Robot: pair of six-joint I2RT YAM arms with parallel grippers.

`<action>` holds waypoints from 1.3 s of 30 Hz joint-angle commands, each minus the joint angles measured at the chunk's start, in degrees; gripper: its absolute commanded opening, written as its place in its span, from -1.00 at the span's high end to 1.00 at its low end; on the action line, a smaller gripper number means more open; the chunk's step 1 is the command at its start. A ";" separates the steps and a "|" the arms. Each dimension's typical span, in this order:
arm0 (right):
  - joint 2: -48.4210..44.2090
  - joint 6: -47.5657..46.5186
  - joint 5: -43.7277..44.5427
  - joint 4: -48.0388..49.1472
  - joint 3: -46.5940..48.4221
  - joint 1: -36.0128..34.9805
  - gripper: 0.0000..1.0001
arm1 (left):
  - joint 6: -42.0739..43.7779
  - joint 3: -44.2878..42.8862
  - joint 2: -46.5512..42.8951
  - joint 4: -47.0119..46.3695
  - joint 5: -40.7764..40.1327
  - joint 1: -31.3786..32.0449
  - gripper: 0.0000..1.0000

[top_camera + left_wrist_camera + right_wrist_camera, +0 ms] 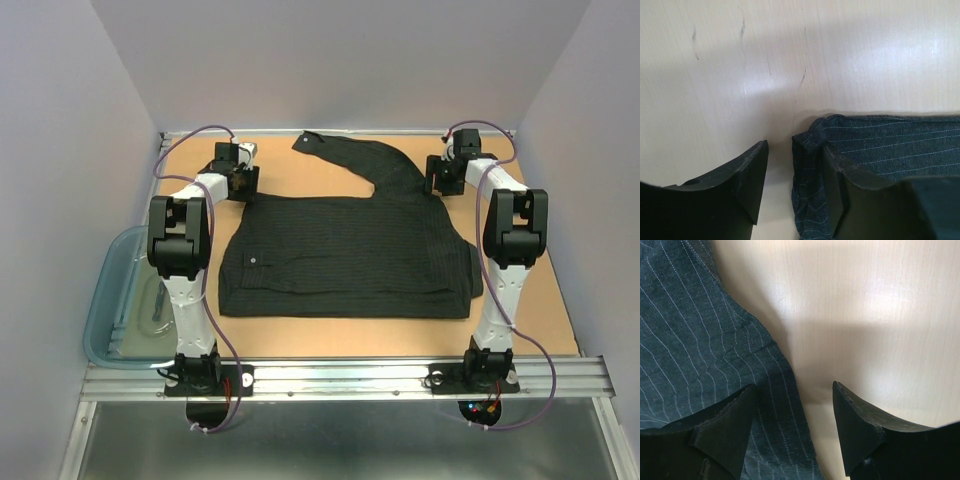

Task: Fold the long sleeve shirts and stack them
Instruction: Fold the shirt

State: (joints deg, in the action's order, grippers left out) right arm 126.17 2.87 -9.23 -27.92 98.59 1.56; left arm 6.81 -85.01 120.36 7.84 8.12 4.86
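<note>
Black shirt [350,255] lies flat, both arms stretched forward, left gripper [794,147] and right gripper [794,386] unclenched at its far corners.

We see 1 translucent blue-grey plastic tub [108,300] at the left edge of a pale wooden table [300,345], something clear inside it we cannot make out, 1 aluminium rail [340,375] along the near edge, plain pale walls [340,60] on 3 sides, a few thin dark scratches [743,29] in the tabletop.

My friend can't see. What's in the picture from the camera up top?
A black pinstriped shirt lies spread on a wooden table, one sleeve stretched toward the back. The left claw and the right claw sit at its far corners. A blue-grey plastic tub sits at the left.
</note>
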 commanded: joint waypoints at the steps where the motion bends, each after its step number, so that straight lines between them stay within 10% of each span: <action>1: 0.48 -4.70 0.53 0.41 0.99 0.02 -0.35 | 0.22 -0.94 1.81 0.43 1.46 0.15 -0.05; 28: 6.98 -13.25 1.85 0.76 4.95 -5.43 -0.28 | 0.84 -0.86 2.25 0.86 2.25 0.32 0.13; 39: 6.72 -14.83 4.57 0.94 3.54 -6.31 0.66 | 0.84 -1.03 2.43 1.04 2.34 0.32 0.36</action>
State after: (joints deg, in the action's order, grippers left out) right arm 130.39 -10.74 -6.79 -25.10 102.72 -4.21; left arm 7.46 -85.23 121.01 6.17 9.08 4.86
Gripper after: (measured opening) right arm 0.223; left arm 0.344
